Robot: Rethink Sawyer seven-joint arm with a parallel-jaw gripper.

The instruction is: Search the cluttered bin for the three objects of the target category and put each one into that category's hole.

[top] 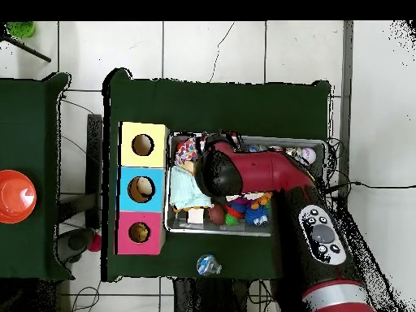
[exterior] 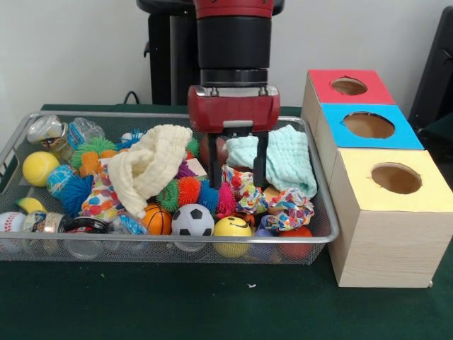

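The wire-mesh bin (exterior: 177,241) lies on the green table, full of toys. My gripper (exterior: 237,181) hangs tilted over its right-middle part, fingers open and lowered among the clutter. Between and behind the fingers lies a mint green cloth (exterior: 290,159). A multicoloured cloth (exterior: 277,205) lies just in front of them. Three wooden boxes stand right of the bin, each with a round hole: red top (exterior: 348,86), blue top (exterior: 368,125), yellow top (exterior: 395,178). In the overhead view the arm (top: 260,172) covers the gripper and much of the bin (top: 236,232).
A cream cloth (exterior: 152,166) lies left of the gripper. A soccer ball (exterior: 192,219), a yellow smiley ball (exterior: 232,227) and a small basketball (exterior: 157,219) lie along the front rim. Spiky balls, a yellow ball (exterior: 39,168) and clear jars fill the left. A bottle (top: 208,265) lies outside the bin.
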